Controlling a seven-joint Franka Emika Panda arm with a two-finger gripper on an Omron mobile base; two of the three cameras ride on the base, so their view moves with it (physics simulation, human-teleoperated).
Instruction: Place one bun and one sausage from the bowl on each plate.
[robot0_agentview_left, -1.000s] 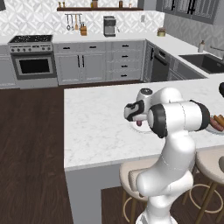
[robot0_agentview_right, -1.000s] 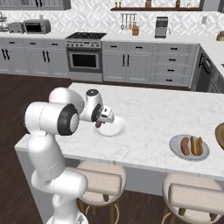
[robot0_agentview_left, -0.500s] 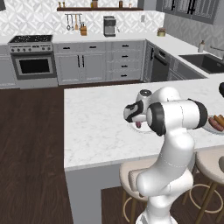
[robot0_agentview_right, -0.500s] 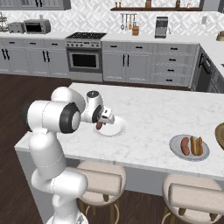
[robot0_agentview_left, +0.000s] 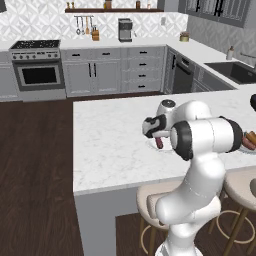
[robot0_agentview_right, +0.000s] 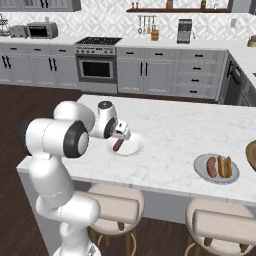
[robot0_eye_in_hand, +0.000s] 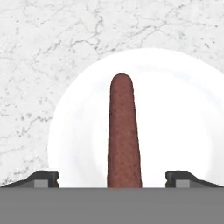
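Note:
My gripper (robot0_eye_in_hand: 113, 180) hangs just above the glossy white plate (robot0_eye_in_hand: 175, 109), its fingertips (robot0_eye_in_hand: 43, 178) spread wide. A reddish-brown sausage (robot0_eye_in_hand: 122, 131) is on that plate between them, with clear gaps on both sides. In the right base view the gripper (robot0_agentview_right: 121, 135) is over the sausage (robot0_agentview_right: 118, 145) on the white plate (robot0_agentview_right: 132, 148), near the island's front left. The grey plate (robot0_agentview_right: 216, 176) to the right holds a sausage (robot0_agentview_right: 211, 166) and a bun (robot0_agentview_right: 225, 166). The wooden bowl (robot0_agentview_right: 251, 155) is cut off at the right edge. In the left base view the gripper (robot0_agentview_left: 152, 131) is above the sausage (robot0_agentview_left: 159, 143).
The marble island (robot0_agentview_right: 170, 130) stretches back and right of the plates. Two padded stools (robot0_agentview_right: 117, 207) stand under its front edge. Cabinets, a stove (robot0_agentview_right: 96, 62) and a coffee machine (robot0_agentview_right: 184, 31) line the far wall across dark floor.
The jaws have opened wide and let go of the sausage, which is now on the white plate. The arm has barely moved.

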